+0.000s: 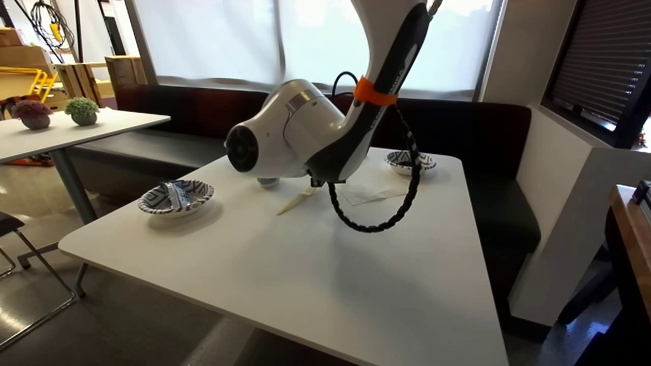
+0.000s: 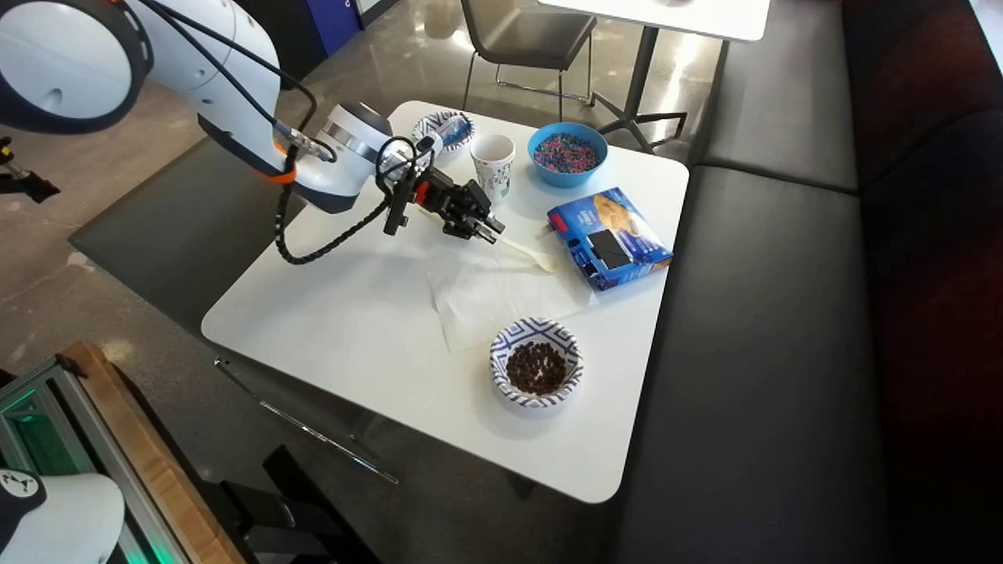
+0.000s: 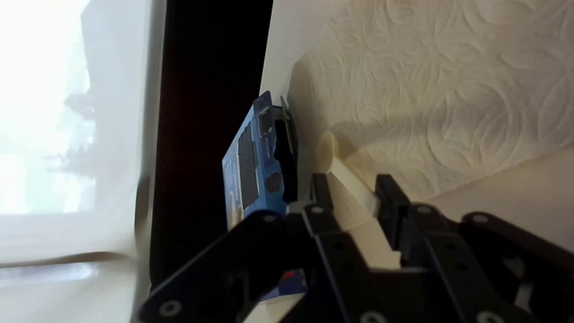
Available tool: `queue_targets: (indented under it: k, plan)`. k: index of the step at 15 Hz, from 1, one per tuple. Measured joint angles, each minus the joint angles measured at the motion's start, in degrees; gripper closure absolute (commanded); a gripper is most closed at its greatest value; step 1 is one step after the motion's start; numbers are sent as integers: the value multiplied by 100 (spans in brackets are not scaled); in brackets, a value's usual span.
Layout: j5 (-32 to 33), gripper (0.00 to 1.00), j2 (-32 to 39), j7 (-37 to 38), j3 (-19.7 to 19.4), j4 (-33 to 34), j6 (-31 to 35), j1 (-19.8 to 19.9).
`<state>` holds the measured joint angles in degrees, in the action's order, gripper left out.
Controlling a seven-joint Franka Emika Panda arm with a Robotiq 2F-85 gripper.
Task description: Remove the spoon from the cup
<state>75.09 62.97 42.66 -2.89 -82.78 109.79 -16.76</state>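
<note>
The pale cream spoon (image 2: 537,254) lies on the table outside the cup, its bowl end over a white napkin. Its handle shows in an exterior view (image 1: 295,201). The white patterned paper cup (image 2: 493,166) stands upright behind my gripper; only its base (image 1: 268,182) shows below the arm in an exterior view. My gripper (image 2: 494,230) is low over the spoon's middle. In the wrist view its fingers (image 3: 352,193) are apart, with the spoon (image 3: 354,184) running between and beyond the tips toward one finger. I cannot tell whether that finger touches it.
A blue box (image 2: 627,223) lies near the spoon's bowl end. A blue bowl (image 2: 566,178) of coloured bits stands by the cup. A patterned bowl (image 2: 574,368) holds brown bits; another (image 1: 201,190) holds a wrapper. The napkin (image 2: 494,301) lies flat.
</note>
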Motion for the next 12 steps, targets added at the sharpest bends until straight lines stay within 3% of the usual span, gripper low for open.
queue_targets:
  k: [5, 8, 10, 12]
  plan:
    - [48, 36, 14, -3, 10, 0, 0, 2]
    - [83, 25, 30, -3, 18, 0, 0, 7]
    - [99, 4, 37, -3, 30, 0, 1, 16]
    - [108, 0, 39, -3, 35, 0, 1, 22]
